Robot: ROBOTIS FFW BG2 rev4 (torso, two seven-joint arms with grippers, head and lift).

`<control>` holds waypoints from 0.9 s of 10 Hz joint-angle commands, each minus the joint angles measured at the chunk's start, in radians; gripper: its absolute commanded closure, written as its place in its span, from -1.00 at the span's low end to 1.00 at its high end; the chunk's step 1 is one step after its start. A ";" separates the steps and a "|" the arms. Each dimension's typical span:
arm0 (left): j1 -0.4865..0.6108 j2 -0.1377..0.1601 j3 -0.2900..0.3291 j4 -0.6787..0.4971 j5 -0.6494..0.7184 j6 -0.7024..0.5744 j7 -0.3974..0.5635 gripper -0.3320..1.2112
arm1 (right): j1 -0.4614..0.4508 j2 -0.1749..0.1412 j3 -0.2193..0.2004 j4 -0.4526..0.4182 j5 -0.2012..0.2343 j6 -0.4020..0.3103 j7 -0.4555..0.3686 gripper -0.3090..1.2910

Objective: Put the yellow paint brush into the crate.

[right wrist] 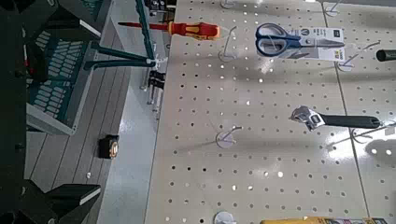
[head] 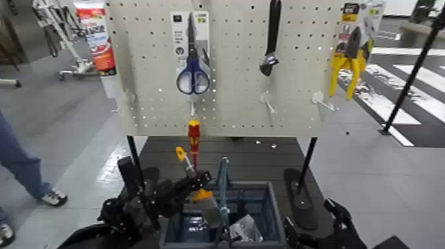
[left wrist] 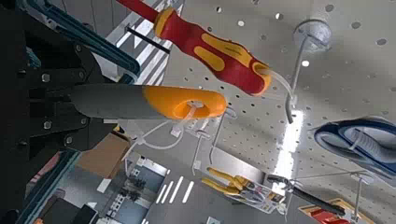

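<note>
1. The yellow paint brush [head: 192,179] is being pinched by the left gripper [head: 173,193], tilting over the crate [head: 271,206], its tip toward 5 o'clock.
2. Released now, it risks catching the crate's handle [head: 223,182] and tipping out.
3. The right gripper [head: 316,228] is idling at 5 o'clock; its fingers stand open.

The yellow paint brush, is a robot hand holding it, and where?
Yes. The left gripper holds the yellow paint brush by its grey handle, above the crate. The right gripper holds nothing.

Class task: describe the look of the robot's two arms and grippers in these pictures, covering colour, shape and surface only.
Both arms are black. The left gripper is a chunky, blocky black assembly of angular plates with visible screw holes and long straight fingers. The right gripper is black too, with rounded, glossy link shapes. No markings or sleeves show; cables cannot be made out.
</note>
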 commanded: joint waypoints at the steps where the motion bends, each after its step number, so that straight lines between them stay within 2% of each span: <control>1: -0.001 -0.002 -0.003 0.024 -0.019 0.014 0.001 0.93 | 0.000 0.000 -0.002 0.001 0.000 0.000 0.000 -0.43; 2: -0.001 -0.002 0.005 0.021 -0.046 0.043 0.004 0.42 | 0.000 -0.002 -0.002 0.000 0.000 -0.003 0.000 -0.43; 3: -0.001 -0.002 0.000 0.021 -0.049 0.055 0.006 -0.54 | 0.000 -0.002 -0.002 0.000 -0.002 -0.003 0.000 -0.43; 4: -0.002 -0.003 0.000 0.021 -0.059 0.058 0.006 -0.78 | 0.000 -0.002 0.000 0.001 -0.002 -0.003 0.000 -0.43; 5: -0.002 -0.003 0.004 0.019 -0.061 0.058 0.006 -0.71 | 0.000 -0.002 -0.002 0.001 -0.002 -0.003 0.000 -0.43; 9: -0.001 -0.003 0.008 0.016 -0.065 0.055 0.006 -0.72 | 0.002 -0.002 -0.002 0.000 -0.002 -0.003 0.000 -0.43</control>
